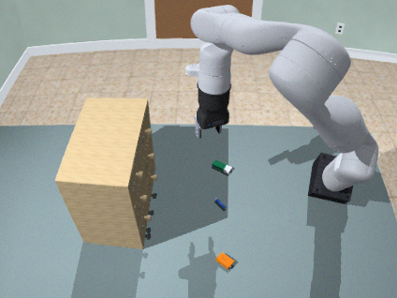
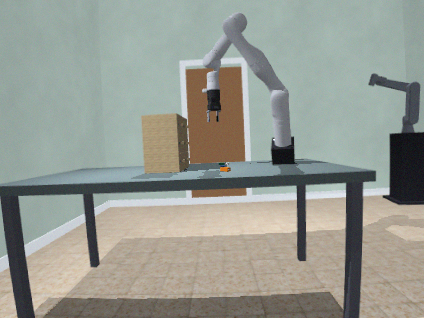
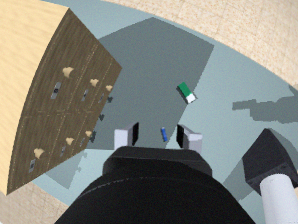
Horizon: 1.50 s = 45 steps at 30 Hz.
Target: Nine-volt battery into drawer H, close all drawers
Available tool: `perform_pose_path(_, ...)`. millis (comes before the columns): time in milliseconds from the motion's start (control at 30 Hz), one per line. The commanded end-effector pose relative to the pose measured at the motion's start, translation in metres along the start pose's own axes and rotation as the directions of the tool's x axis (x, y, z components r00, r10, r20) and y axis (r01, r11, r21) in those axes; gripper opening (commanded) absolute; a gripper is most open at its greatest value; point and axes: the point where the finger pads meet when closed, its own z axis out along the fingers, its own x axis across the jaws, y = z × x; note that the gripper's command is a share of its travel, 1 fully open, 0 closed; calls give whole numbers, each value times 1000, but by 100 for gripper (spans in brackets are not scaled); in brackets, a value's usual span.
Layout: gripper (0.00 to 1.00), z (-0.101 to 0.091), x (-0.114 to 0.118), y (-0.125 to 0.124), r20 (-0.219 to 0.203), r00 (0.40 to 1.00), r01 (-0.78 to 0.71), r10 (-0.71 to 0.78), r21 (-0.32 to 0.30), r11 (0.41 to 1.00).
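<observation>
The small wooden chest [image 1: 105,171] stands on the left of the table, its drawer front with small knobs facing right. All drawers look pushed in, and I cannot read the marks. It also shows in the wrist view [image 3: 56,96]. A small orange block with a dark end [image 1: 225,260], most likely the nine-volt battery, lies well back from the table's front edge. My gripper [image 1: 208,131] is open and empty, pointing down, high above the table and right of the chest's far end. In the wrist view its fingers stand wide apart.
A green and white object [image 1: 222,167] and a small blue object [image 1: 220,203] lie on the table between the gripper and the orange block. The arm's black base [image 1: 330,185] sits at the right. A second arm on a black stand [image 2: 407,150] stands off the table.
</observation>
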Motion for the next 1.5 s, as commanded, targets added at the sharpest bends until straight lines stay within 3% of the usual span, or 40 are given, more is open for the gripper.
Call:
perform_pose_path(0, 100, 3, -1, -1, 2, 999, 55, -55, -1, 999)
perform_pose_path(433, 100, 18, -11, -3, 2, 936, 352, -352, 0, 936)
perform_pose_path(767, 100, 31, -20, -5, 1, 820, 573, -573, 1, 820)
perform_pose_path(833, 100, 31, -20, -5, 1, 820, 573, -573, 1, 820)
perform_pose_path(1333, 100, 46, -30, -7, 1, 615, 789, -789, 1, 615)
perform_pose_path(1467, 100, 48, -31, -8, 1, 590, 808, -808, 1, 590)
